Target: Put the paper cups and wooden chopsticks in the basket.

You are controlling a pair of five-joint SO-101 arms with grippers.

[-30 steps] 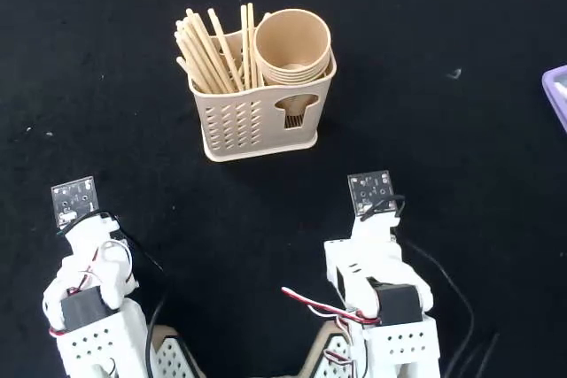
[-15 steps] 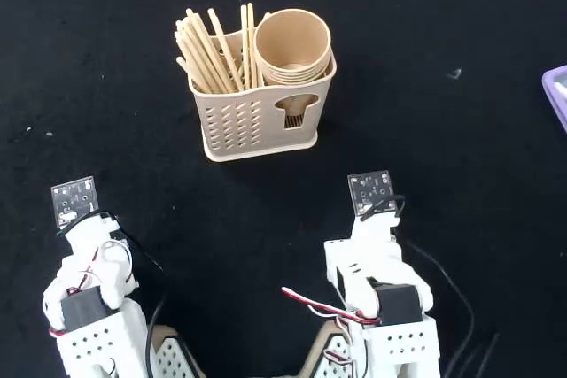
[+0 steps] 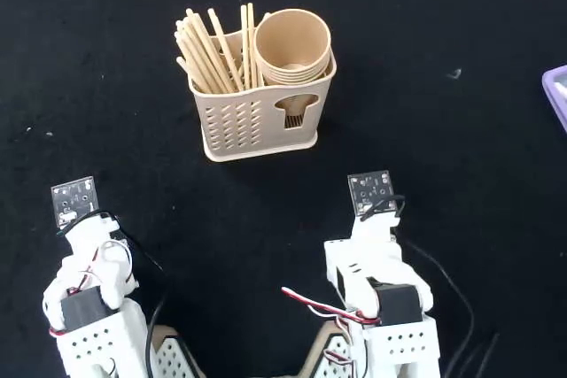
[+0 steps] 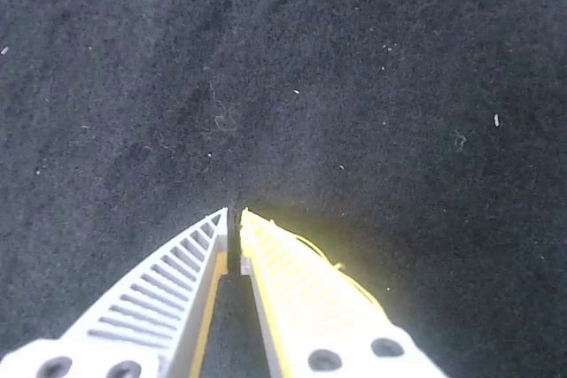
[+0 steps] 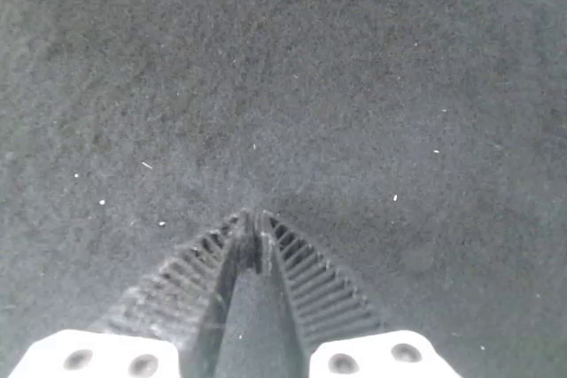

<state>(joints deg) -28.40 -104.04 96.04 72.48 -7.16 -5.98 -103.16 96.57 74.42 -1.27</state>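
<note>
End effectors L+R closed, empty.

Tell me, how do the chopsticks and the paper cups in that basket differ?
The chopsticks are thin pale sticks; the paper cups are wide, round and brown. The chopsticks lean and fan out loosely, while the paper cups stand upright, nested in one stack. The chopsticks fill the slotted end of the basket, the paper cups the end with the cut-out. Both stick up above the rim.

A robotics lab bench: black cloth-covered table and two white plastic arms with exposed wiring.
</note>
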